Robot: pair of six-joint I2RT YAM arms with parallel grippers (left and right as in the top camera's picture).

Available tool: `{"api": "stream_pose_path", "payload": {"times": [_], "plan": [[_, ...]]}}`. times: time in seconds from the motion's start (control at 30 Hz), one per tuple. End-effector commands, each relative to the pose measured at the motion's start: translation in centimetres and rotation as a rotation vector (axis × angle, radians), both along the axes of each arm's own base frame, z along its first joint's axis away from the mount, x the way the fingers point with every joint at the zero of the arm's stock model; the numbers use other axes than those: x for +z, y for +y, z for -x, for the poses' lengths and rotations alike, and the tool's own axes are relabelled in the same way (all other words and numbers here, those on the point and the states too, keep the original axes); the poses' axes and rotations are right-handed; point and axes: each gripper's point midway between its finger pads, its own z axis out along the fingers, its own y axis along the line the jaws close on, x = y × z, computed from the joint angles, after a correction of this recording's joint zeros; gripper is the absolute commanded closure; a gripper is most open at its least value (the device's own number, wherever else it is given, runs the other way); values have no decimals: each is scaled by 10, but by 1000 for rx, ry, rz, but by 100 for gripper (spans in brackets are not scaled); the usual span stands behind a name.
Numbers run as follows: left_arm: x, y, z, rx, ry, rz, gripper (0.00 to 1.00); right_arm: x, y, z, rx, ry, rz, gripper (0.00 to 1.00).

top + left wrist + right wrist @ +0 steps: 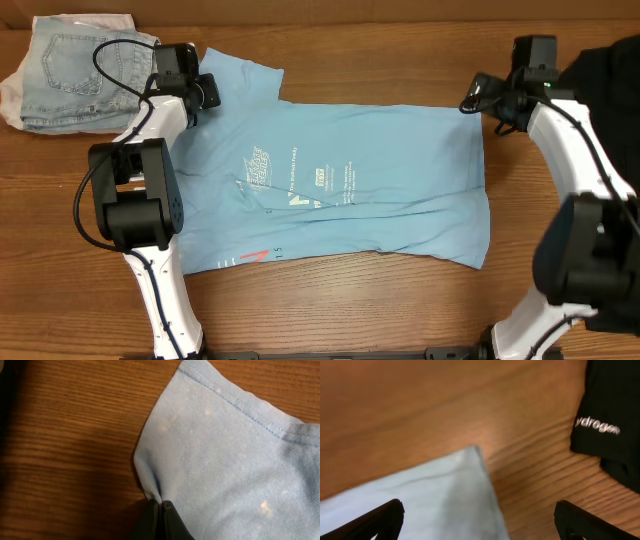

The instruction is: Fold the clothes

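Observation:
The light sky-blue T-shirt (330, 185) lies spread flat on the wooden table, print facing up. My left gripper (205, 90) is shut on the edge of its far-left sleeve; the left wrist view shows the jaws (161, 506) pinching the blue fabric (225, 460). My right gripper (478, 97) is open just above the shirt's far-right corner; the right wrist view shows its fingers (479, 517) spread wide over that corner (470, 475). A black T-shirt (610, 90) with white lettering (596, 425) lies at the right edge.
Pale denim shorts (75, 70) lie folded at the far left corner, close behind my left arm. Bare wooden tabletop (380, 300) runs along the front.

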Motion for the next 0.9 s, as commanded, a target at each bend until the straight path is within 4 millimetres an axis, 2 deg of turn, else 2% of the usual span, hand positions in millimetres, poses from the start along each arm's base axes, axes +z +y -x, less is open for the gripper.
{"api": "stream_pose_path", "payload": {"times": [0.0, 0.13, 0.23, 0.3, 0.57, 0.6, 0.7, 0.87], "plan": [[4, 0, 3, 10, 15, 13, 96, -25, 0, -5, 71, 37, 6, 0], [-1, -1, 10, 9, 51, 15, 96, -54, 0, -14, 79, 54, 3, 0], [-4, -1, 14, 10, 69, 16, 95, -72, 1, -14, 81, 77, -6, 4], [-5, -1, 15, 10, 75, 17, 89, -80, 5, -14, 91, 86, -27, 7], [-5, -2, 16, 9, 79, 17, 96, -104, 11, -14, 106, 115, -61, 12], [-5, -2, 16, 9, 79, 17, 96, -105, 10, -15, 106, 112, -61, 16], [-5, -2, 16, 9, 78, 17, 96, -103, 10, -19, 106, 95, -58, 41], [-5, -2, 15, 9, 74, 17, 96, -102, 10, -21, 106, 85, -56, 67]]}}
